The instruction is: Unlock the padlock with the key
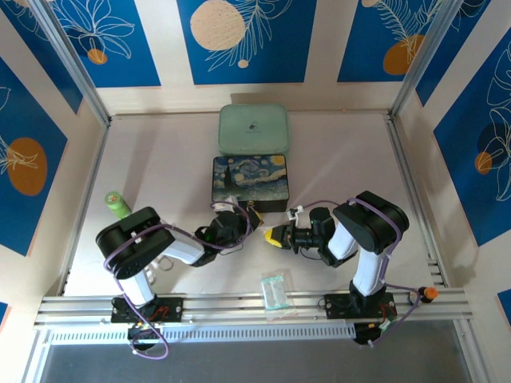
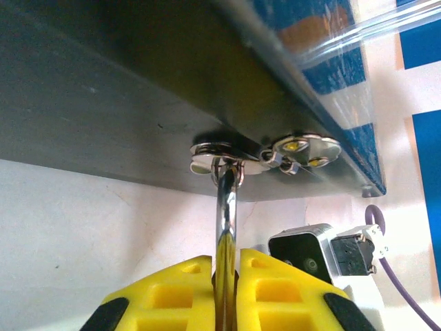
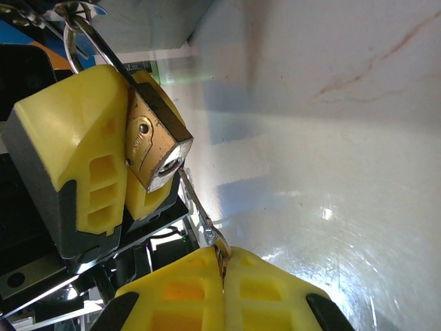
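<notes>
**Inspector A:** Right gripper (image 3: 222, 272): jaws together, clamped on the key (image 3: 198, 207). The blade runs up and left from the fingertips. Its tip sits just beside the keyhole (image 3: 169, 165), and I cannot tell whether it has entered.

**Inspector B:** Left gripper (image 2: 226, 272): jaws clamped on the padlock (image 3: 153, 148), with the brass body pinched between the yellow fingers and the keyhole face turned toward the key. The shackle (image 2: 226, 207) rises from the fingers and passes through the hasp (image 2: 231, 148) on the front of the painted box (image 1: 250, 179).

**Inspector A:** Recommendation for the step in hand: line the blade up with the keyhole axis before pushing. The key looks slightly angled to the lock face, so I judge a jam or a slip in the grip to be the main risk. Seat it fully, then turn. The left gripper should brace the body against that twist.

**Inspector B:** Agreed. Count: one padlock, one key, two grippers, both loaded. On the table (image 1: 176, 159): one painted box, one green case (image 1: 253, 128) behind it, one clear packet (image 1: 275, 289) at the near edge and one green tube (image 1: 118, 205) to the left.
</notes>
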### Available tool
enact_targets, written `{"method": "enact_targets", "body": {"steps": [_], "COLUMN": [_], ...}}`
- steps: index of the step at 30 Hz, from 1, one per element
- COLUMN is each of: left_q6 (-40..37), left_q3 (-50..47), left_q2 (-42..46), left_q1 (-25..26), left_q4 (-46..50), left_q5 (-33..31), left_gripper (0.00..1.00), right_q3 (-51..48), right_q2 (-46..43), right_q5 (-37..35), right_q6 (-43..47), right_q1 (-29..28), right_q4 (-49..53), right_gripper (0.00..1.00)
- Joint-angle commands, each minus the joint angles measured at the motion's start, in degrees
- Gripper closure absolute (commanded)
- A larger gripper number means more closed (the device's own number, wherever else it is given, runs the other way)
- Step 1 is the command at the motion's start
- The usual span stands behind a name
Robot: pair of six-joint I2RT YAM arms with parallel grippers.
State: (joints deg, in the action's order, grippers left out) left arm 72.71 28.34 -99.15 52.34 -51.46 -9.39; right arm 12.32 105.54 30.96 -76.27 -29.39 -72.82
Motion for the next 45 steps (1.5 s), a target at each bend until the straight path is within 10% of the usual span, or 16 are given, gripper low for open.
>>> {"method": "enact_targets", "body": {"steps": [1, 45], "left_q6": [-1.4, 2.1], "left_q3": [0.6, 0.4], "left_q2": [1.3, -3.1], "left_q1": [-0.4, 3.2], "left_q4": [-4.6, -10.5], "left_q5": [1.0, 2.6], "left_gripper": [1.0, 1.0], "right_q3": [0.7, 2.0], "right_q2": [0.9, 2.2], "right_q5": [1.6, 2.3], "right_q6": [0.6, -0.3], "right_q1": [0.0, 2.5], "right_q4": [-1.8, -3.8], "right_gripper": [1.0, 1.0]}}
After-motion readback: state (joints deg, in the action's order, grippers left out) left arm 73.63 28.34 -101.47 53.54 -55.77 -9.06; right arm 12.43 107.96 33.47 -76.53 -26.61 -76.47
